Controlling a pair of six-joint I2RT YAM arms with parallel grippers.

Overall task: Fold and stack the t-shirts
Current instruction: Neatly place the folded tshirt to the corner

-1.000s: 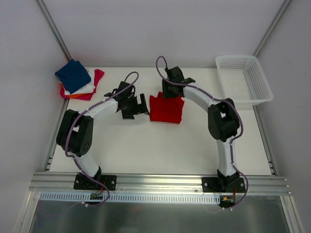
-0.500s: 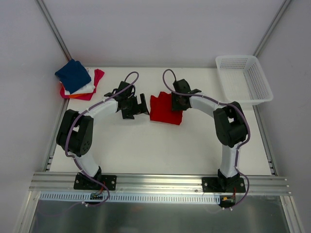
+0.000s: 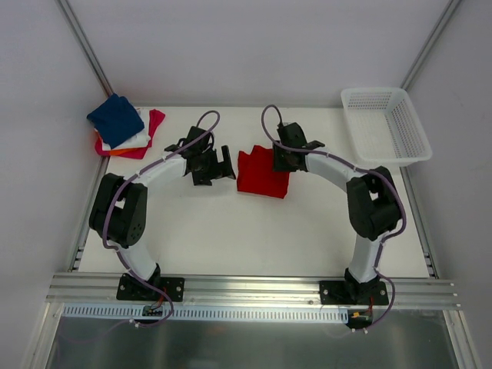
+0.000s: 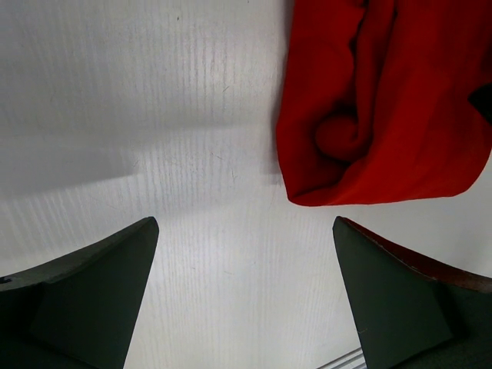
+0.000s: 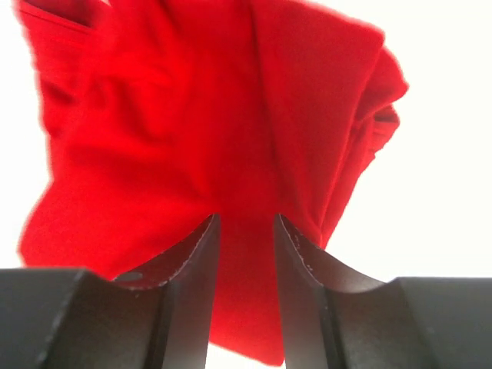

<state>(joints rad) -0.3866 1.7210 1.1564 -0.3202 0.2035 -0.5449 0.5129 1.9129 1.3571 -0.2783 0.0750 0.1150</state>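
At the centre of the overhead frame, on the desk (image 3: pixel 231 231), the red t-shirt (image 3: pixel 261 177) lies bunched into a rough rectangle, its edges rolled and uneven, so its fold looks only half made. The left claw (image 3: pixel 225 164) hangs just beside the shirt's left edge with its jaws spread wide and nothing in them. The right claw (image 3: pixel 277 161) sits at the shirt's upper right corner, part open over the red cloth, which fills the gap between its fingers in the wrist view. Farther off, at the upper left, the folded stack (image 3: pixel 127 132) looks finished: the navy tee (image 3: pixel 115 119) tops white, orange and magenta squares. The red shirt has yet to join it. The mesh basket (image 3: pixel 383 127) at the upper right holds no cloth
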